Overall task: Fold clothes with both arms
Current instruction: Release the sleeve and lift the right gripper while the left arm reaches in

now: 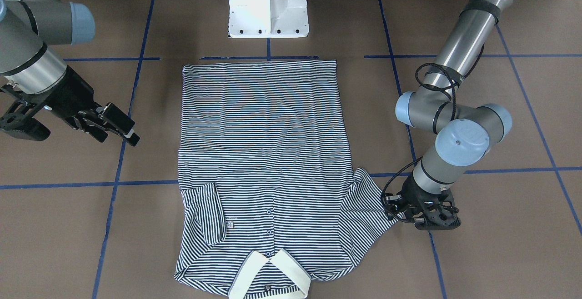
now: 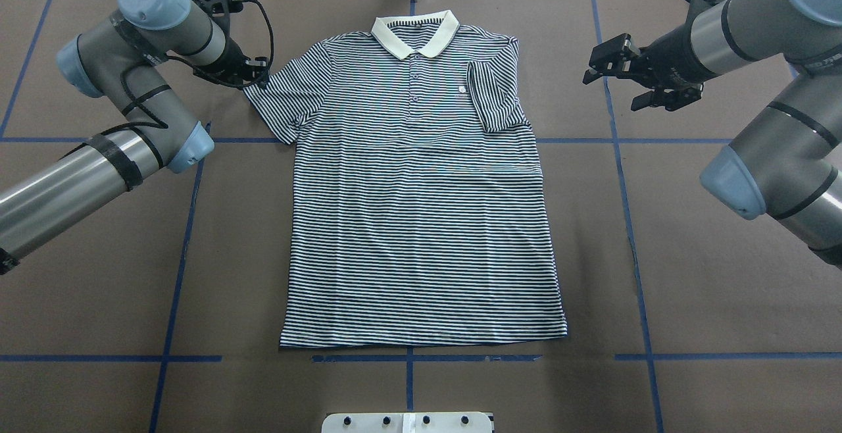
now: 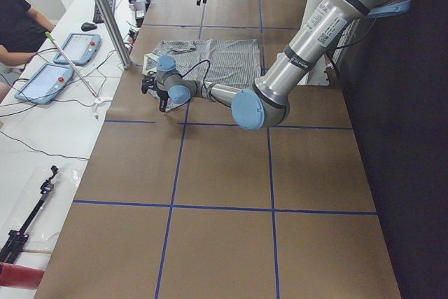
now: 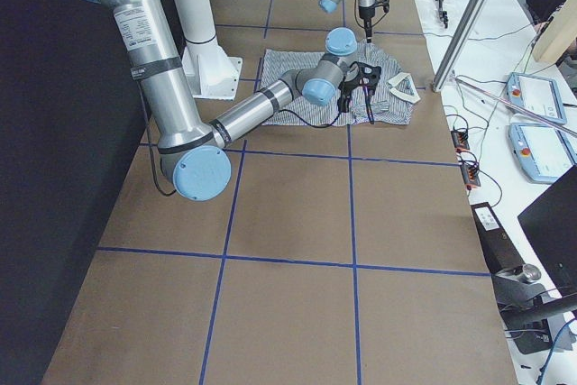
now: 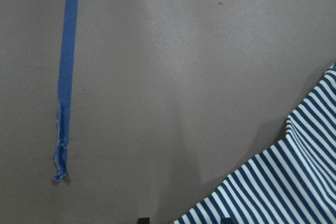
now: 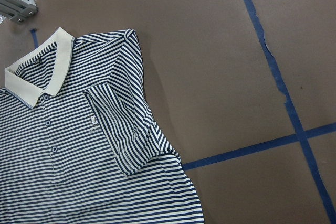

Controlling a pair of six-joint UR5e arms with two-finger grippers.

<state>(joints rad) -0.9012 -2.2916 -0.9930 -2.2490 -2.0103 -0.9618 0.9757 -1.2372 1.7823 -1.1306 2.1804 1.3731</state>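
One light, limp polo shirt [image 2: 421,222] lies front-up and flat on the table [image 2: 691,288]. Its hem [image 2: 421,342] is nearest the robot's base and its cream collar [image 2: 416,31] is farthest away. The thin knit will likely sag and stretch when lifted, so it is best pinched at a seamed edge such as the hem corners, the sleeve cuffs or the shoulders, and carried low so the body does not drag into wrinkles. Farther out, the right sleeve [image 2: 490,97] is already turned in over the chest. The left sleeve [image 2: 289,101] lies spread out, and the left gripper [image 2: 255,76] is down at its cuff; whether it has closed on the cloth cannot be told. The right gripper [image 2: 615,77] hangs beside the shirt and well apart from it, fingers parted and empty.
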